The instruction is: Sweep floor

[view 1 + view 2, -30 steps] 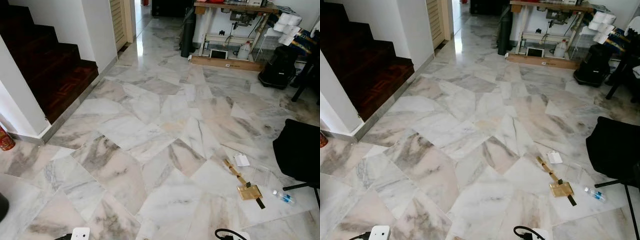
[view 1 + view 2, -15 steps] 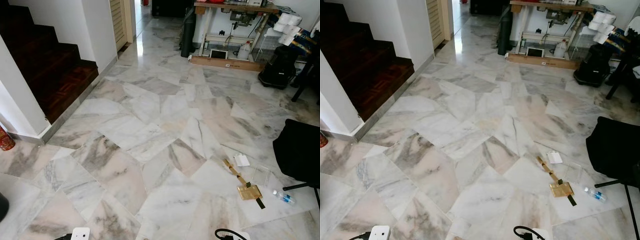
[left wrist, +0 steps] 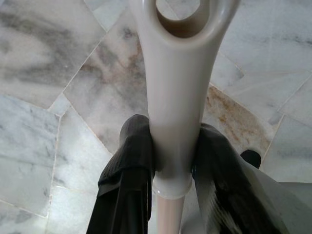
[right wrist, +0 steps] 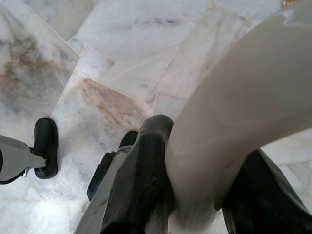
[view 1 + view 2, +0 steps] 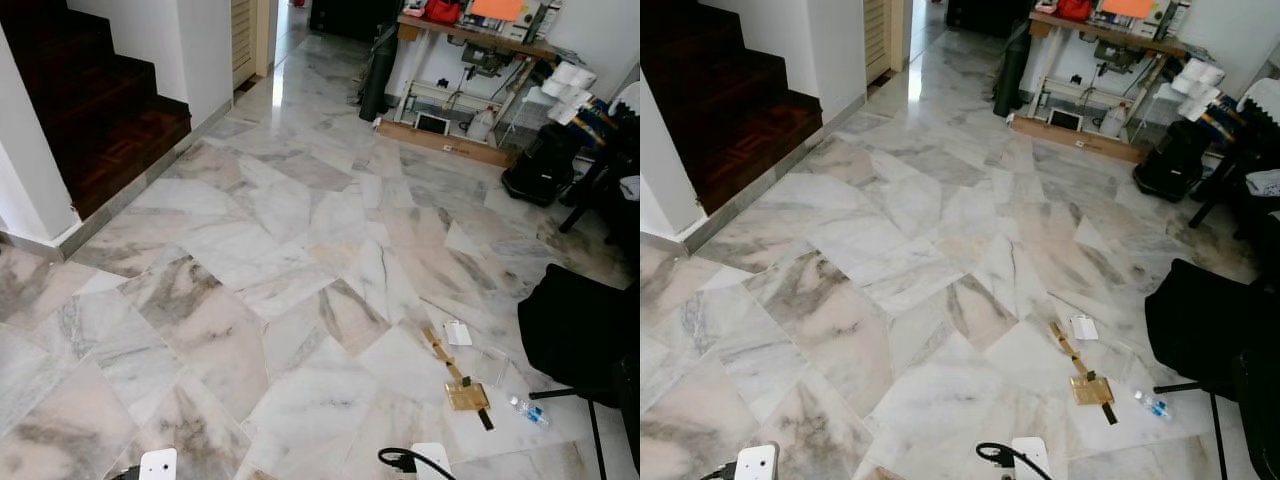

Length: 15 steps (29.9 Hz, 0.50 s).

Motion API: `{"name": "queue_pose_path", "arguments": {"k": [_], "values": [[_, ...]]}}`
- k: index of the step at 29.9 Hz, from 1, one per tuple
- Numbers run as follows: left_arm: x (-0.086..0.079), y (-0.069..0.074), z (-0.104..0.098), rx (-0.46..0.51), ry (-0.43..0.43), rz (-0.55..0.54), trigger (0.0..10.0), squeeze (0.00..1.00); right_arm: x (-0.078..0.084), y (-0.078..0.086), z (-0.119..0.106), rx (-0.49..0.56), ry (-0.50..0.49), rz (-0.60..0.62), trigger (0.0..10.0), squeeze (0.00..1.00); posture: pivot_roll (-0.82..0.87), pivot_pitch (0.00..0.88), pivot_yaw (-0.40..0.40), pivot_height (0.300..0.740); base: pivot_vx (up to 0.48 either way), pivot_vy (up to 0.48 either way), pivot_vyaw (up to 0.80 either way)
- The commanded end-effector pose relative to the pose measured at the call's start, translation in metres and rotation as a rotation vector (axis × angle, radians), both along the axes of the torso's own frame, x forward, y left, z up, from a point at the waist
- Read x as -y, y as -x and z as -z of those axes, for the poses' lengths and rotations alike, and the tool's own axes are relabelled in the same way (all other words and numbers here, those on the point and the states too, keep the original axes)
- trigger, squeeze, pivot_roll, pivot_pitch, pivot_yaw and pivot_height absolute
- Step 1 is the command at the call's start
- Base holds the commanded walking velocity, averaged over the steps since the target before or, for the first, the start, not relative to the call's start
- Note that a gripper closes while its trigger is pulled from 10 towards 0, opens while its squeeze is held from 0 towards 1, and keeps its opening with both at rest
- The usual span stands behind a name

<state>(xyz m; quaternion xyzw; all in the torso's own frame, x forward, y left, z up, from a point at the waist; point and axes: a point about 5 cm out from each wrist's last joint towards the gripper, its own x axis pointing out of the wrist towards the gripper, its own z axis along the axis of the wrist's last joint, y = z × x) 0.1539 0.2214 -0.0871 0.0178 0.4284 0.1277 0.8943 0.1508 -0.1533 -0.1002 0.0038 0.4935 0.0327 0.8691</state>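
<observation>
Left wrist view: the left gripper has its black fingers clamped on a smooth cream plastic handle with a round hanging hole at its tip, probably a broom or dustpan. In the right wrist view the right gripper is closed the same way around a thicker, curved cream handle. Neither tool's working end can be seen.

From the head views, the marble floor is glossy, laid in irregular angular slabs of white, grey and pink veining. The litter lies toward the floor's right side, near a black chair: a gold wrapper with a dark strip, a white card, a clear plastic piece and a small bottle. Dark wooden stairs stand at the far left edge, a workbench at the far edge.

By my judgement the sweep has not begun; the robot is carrying its tools toward the mess. Next it needs to close on the litter, lower the bristles to the floor, and draw the flat, light pieces together. The wrapper and card may slide on the polished stone, and the bottle could roll.
</observation>
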Motion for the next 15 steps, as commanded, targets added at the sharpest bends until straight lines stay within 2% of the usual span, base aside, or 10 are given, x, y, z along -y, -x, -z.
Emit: {"name": "queue_pose_path", "arguments": {"k": [1,4,6,9,11,15], "values": [[0.0,-0.002,-0.001,0.006,-0.012,0.03,10.0,0.0,0.01,0.0,0.0,0.001,0.038,0.023,10.0,0.0,0.16,0.016,-0.192,0.74,0.0,0.0,0.0],[-0.008,-0.007,-0.005,-0.002,-0.037,0.11,10.0,0.0,0.015,-0.004,-0.002,0.005,0.04,0.087,10.0,0.0,0.17,0.002,-0.174,0.74,0.0,0.0,0.0],[-0.008,-0.008,-0.005,-0.006,-0.039,0.119,10.0,0.0,0.016,-0.004,-0.002,0.005,0.041,0.09,10.0,0.0,0.17,0.002,-0.174,0.74,0.0,0.0,0.0],[-0.012,-0.01,-0.007,-0.043,-0.1,0.272,10.0,0.0,0.019,-0.004,-0.002,-0.003,0.05,0.131,10.0,0.0,0.17,0.0,-0.158,0.74,0.0,0.0,0.0],[-0.016,-0.011,-0.008,-0.049,-0.137,0.334,10.0,0.0,0.021,-0.003,-0.002,-0.01,0.053,0.154,10.0,0.0,0.18,0.0,-0.147,0.74,0.0,0.0,0.0],[-0.025,-0.014,-0.012,-0.051,-0.15,0.314,10.0,0.0,0.023,-0.002,-0.001,-0.015,0.048,0.199,10.0,0.0,0.19,0.0,-0.119,0.74,0.0,0.0,0.0]]}}
